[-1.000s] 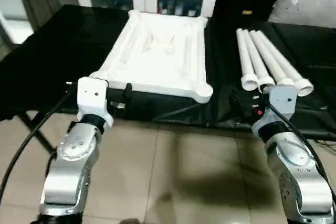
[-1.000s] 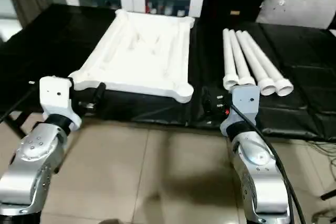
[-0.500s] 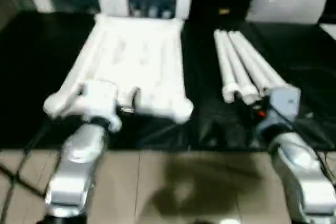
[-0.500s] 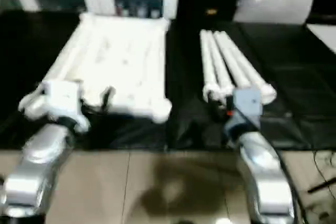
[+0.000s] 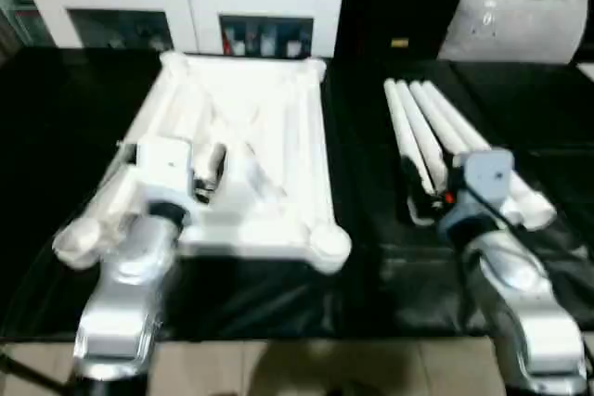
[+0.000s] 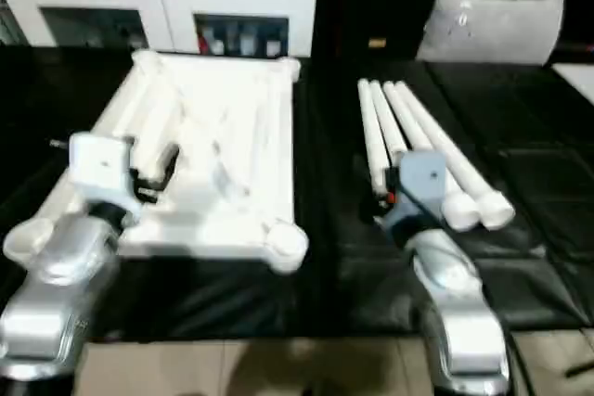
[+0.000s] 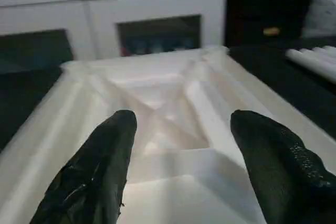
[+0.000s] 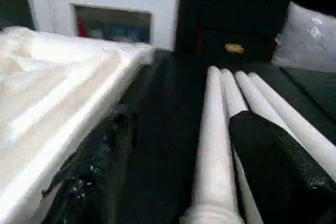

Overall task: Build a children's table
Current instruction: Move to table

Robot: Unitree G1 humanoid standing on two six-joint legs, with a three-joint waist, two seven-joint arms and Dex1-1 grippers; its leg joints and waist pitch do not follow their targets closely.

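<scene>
Nearest the camera, the two silver forearms reached forward over the near edge of the black-covered table [image 5: 278, 294].

The left claw [image 7: 181, 153] hung over the near half of the white plastic rectangular tabletop [image 5: 269, 136]. Its two black fingers [image 7: 100, 166] stood spread, with nothing between them. Below the gap lay the ribbed underside of the top, and no contact with it could be confirmed.

The right claw [image 8: 178, 171] was at the near ends of the four long white tubular legs [image 5: 432, 141]. Its fingers [image 8: 278, 166] were likewise spread. One finger stood over the nearest tube ends and the other over the dark cloth between the legs and the tabletop. The finger over the cloth touched no tube; whether the other touched one could not be told. No tube was pinched.

The tabletop lay upside down on the left part of the table, ribs and round corner sockets facing up. A near corner socket [image 5: 329, 243] sat close to the table's front edge. The four legs lay side by side to the right of the top, apart from it, touching or nearly touching one another, and fanning slightly toward their near ends.

Farther off, a grey cushion [image 5: 520, 25] rested beyond the legs. A white cabinet with dark glass compartments [image 5: 186, 11] stood behind the table.
</scene>
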